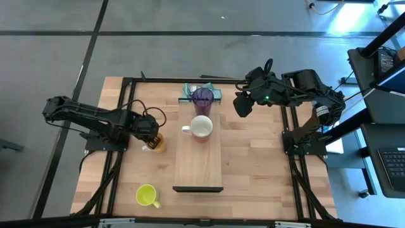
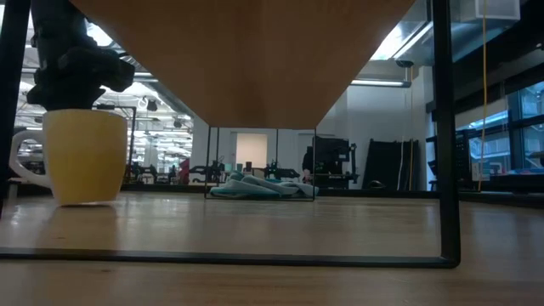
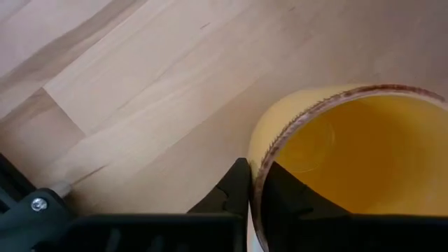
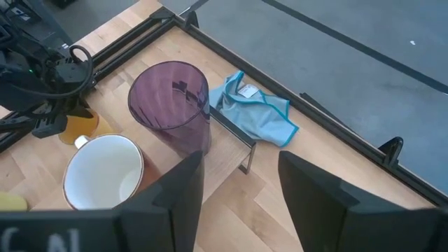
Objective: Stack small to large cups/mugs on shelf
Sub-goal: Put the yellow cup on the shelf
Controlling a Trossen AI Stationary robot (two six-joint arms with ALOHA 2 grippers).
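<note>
On the butcher-block table, the pale shelf carries the purple tumbler and red mug. The left gripper pinches the orange mug's rim; the right gripper hovers partly open beside the tumbler.

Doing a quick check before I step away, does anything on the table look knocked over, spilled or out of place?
Nothing is tipped or spilled. The one stray item is a crumpled teal cloth lying at the far end of the shelf, beside the purple tumbler. All mugs stand upright.
</note>
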